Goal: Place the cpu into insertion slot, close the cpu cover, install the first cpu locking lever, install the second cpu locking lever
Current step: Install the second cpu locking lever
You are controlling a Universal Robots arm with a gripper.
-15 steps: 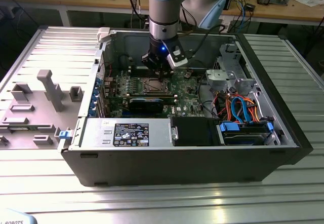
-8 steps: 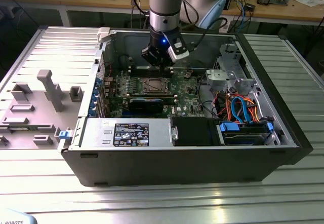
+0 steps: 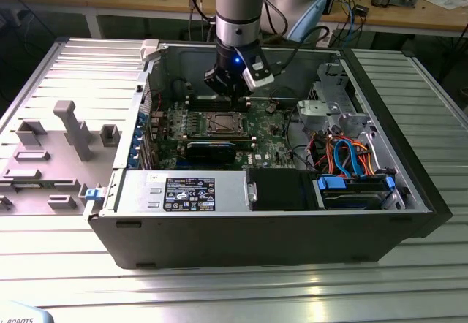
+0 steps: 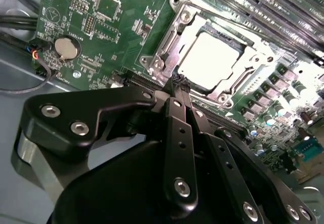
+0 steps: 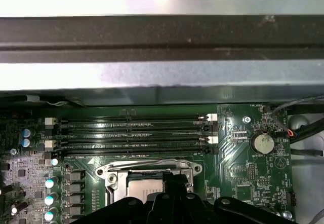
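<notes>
The cpu [image 4: 215, 59] sits in the insertion slot [image 4: 167, 41] on the green motherboard [image 3: 270, 137], its pale metal top bright with glare in the second wrist view. The motherboard lies flat in the floor of an open black computer case [image 3: 278, 239], which rests on a ribbed metal desk [image 3: 241, 290]. In the exterior view a grey moulded tray [image 3: 51, 155] lies on the desk on the exterior view's left of the case, and inside the case, toward the exterior view's right, there are a drive cage [image 3: 329, 111] and a bundle of orange and blue cables [image 3: 351, 158].

The robot arm [image 3: 238, 5] comes down into the case from above, and its gripper [image 3: 232, 89] hangs over the far edge of the slot, between the slot and the long memory slots [image 5: 131, 135] that run parallel beside it. In the second wrist view the black fingers [image 4: 177, 89] are drawn together, tip against tip, with nothing visible between them; the tips stand just beside the slot's near rim.

The cpu cover [image 4: 225, 89] lies down as a thin silver frame around the chip, the chip's top showing through its window. In the first wrist view the same frame [image 5: 147, 171] is seen with its curved metal edge toward the memory slots. A round coin battery [image 5: 262, 143] sits on the board, well apart from the slot.
</notes>
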